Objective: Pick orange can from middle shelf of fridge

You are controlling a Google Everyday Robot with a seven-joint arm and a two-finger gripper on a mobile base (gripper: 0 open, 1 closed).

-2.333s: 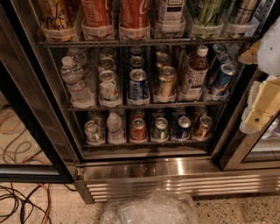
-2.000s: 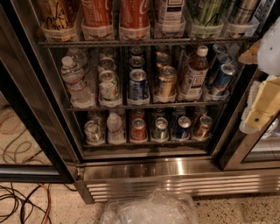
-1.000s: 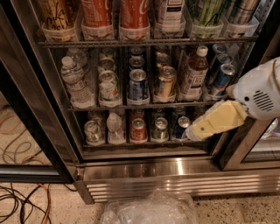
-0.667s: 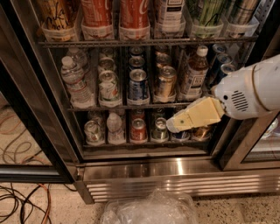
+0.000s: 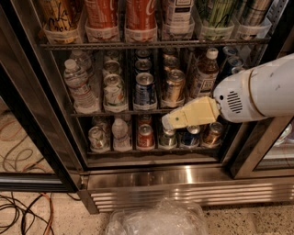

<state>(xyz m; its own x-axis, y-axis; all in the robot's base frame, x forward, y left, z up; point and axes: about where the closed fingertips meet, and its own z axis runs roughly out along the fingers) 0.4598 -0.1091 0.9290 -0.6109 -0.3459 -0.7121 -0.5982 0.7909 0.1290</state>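
Observation:
The orange can (image 5: 173,86) stands upright at the front of the middle shelf (image 5: 124,112) of the fridge (image 5: 151,177), right of a blue-and-silver can (image 5: 145,89). My gripper (image 5: 168,122), cream-coloured on a white arm (image 5: 262,89), reaches in from the right. Its tip sits just below the orange can, in front of the shelf edge and the lower row of cans. It holds nothing that I can see. It hides part of the lower shelf's cans.
A water bottle (image 5: 78,87) and a brown bottle (image 5: 204,73) flank the middle row. Tall drinks (image 5: 138,13) fill the rack above. A red can (image 5: 145,136) stands on the bottom shelf. A clear plastic bag (image 5: 156,220) and cables (image 5: 23,211) lie on the floor.
My arm has swung in from the right edge and moved left and slightly down. The gripper now sits in front of the shelves under the orange can. The cans have not moved.

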